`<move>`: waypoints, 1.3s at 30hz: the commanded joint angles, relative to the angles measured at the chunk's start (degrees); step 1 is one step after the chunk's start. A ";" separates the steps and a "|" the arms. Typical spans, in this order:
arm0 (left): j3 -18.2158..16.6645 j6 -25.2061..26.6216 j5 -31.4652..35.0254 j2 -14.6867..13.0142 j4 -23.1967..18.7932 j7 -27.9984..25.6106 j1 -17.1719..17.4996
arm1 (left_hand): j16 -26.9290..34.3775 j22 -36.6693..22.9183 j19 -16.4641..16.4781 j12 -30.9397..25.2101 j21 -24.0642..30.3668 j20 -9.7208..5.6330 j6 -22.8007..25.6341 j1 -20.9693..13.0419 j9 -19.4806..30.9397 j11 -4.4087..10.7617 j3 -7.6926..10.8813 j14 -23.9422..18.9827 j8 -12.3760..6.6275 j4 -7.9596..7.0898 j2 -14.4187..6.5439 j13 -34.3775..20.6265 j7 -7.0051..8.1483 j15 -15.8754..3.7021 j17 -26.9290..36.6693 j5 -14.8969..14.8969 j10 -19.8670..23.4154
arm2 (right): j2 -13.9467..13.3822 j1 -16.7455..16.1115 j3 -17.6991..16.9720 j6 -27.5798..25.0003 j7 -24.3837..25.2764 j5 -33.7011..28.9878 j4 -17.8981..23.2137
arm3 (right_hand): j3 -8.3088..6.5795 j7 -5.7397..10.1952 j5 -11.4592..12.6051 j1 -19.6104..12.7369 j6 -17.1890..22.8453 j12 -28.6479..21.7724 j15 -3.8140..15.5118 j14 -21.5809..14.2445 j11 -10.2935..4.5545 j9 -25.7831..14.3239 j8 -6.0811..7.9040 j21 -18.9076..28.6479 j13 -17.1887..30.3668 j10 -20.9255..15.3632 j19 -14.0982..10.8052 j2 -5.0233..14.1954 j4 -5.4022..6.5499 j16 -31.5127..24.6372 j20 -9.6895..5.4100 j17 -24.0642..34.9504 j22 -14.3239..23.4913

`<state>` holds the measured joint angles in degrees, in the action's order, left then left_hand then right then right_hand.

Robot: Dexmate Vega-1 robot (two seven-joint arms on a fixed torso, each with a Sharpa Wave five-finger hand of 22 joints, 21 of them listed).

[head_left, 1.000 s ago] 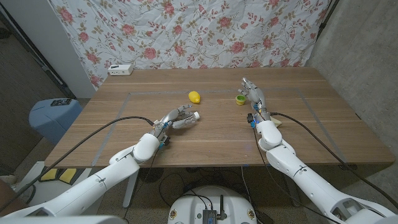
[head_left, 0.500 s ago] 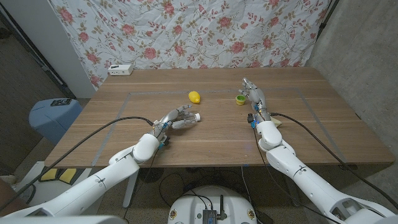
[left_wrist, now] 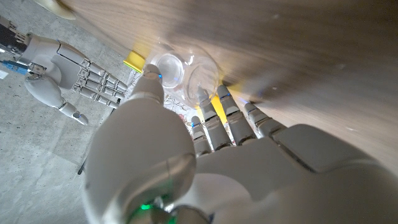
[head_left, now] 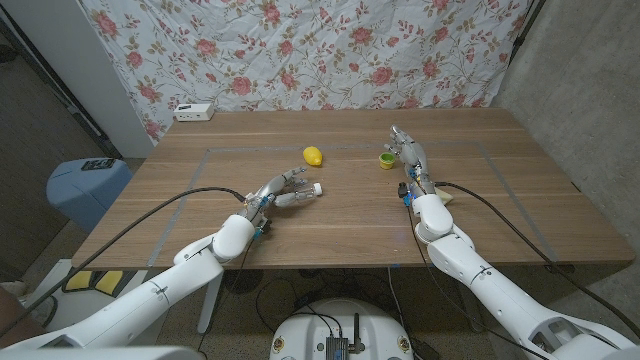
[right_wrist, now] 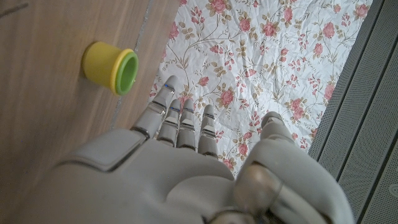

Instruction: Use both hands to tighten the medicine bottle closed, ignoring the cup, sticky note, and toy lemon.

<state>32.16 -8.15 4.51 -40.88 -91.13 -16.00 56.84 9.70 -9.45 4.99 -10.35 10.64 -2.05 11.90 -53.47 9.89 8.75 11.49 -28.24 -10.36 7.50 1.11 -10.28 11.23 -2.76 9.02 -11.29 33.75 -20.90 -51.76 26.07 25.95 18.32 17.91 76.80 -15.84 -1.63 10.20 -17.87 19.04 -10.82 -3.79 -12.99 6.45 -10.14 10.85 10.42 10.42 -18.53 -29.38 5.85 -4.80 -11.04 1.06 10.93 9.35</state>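
The medicine bottle [head_left: 301, 196] is clear with a white cap [head_left: 316, 187] and lies on its side, cap pointing to the robot's right, left of the table's middle. My left hand [head_left: 274, 192] is open around it, fingers and thumb not wrapped round the body. In the left wrist view the clear bottle [left_wrist: 188, 73] sits between my thumb and fingers [left_wrist: 214, 118]. My right hand [head_left: 409, 153] holds nothing, its fingers straight, well to the right of the bottle and beside the cup. My right hand [right_wrist: 180, 168] reaches along the table toward the floral cloth.
A toy lemon [head_left: 314, 155] lies just beyond the bottle. The small yellow-green cup [head_left: 386, 159] [right_wrist: 112, 67] stands close to my right hand's fingers. A yellowish sticky note [head_left: 446, 197] peeks out beside my right forearm. A white box [head_left: 194, 112] sits at the far left edge.
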 commanded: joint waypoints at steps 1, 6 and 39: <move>-0.32 -1.27 -0.34 -0.14 0.23 0.00 -0.09 | 0.01 -0.14 -0.24 0.16 -0.18 -0.01 -0.27 0.66 0.14 -0.09 -0.33 0.30 0.18 -0.22 0.58 -0.12 0.51 -7.91 0.24 -0.41 -0.83 | 0.27 0.44 0.16 0.32 -0.10 -0.02 -0.70 | -0.35 0.56 0.31 -0.05 0.46 -0.17 -0.23 -0.36 -0.10 -0.08 0.15 0.16 0.04 -0.62 -0.37 0.33 0.05 -0.17 0.00 0.16 0.11; -0.72 -1.33 -1.28 -0.33 -0.16 0.66 0.02 | -0.04 -0.15 -0.43 0.00 -0.18 0.44 -0.52 1.72 0.15 -0.27 -0.92 1.39 0.12 -0.61 0.94 -0.13 0.46 -7.61 0.27 -0.65 -1.55 | 0.41 0.63 0.23 0.55 -0.25 0.03 -1.03 | -0.39 0.61 0.30 0.01 0.49 -0.12 -0.35 -0.05 -0.21 -0.08 0.12 0.06 0.04 -0.51 -0.09 0.35 0.01 -0.06 0.12 0.16 0.11; -5.61 -10.06 -8.97 2.92 0.12 0.07 1.10 | -0.46 -0.24 -0.13 0.48 0.10 2.80 -0.90 6.69 0.12 -1.31 -2.14 8.11 -0.15 -3.12 -1.47 -0.14 -0.62 -4.89 0.39 -1.03 -9.19 | -0.35 0.63 -0.12 1.58 -3.36 2.22 -1.47 | 0.02 0.69 0.22 1.87 -3.11 0.47 0.68 2.44 -0.89 -0.06 -0.89 -0.39 0.02 2.06 2.94 0.06 0.29 0.29 -1.03 0.37 0.07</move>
<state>27.99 -15.08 -1.55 -39.51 -91.83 -16.23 57.86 9.71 -9.45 4.79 -10.09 10.36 0.21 10.42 -47.26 9.89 7.58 9.29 -21.85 -10.13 4.97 0.03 -10.27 10.62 -2.54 9.21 -11.95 25.91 -20.98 -50.89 26.14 27.11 15.76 19.51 75.32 -15.84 -0.82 10.20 -16.42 16.35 -10.37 -3.16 -10.69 5.75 -10.14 9.95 10.12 10.42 -16.75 -26.61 5.91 -4.80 -10.76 -0.07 11.07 9.35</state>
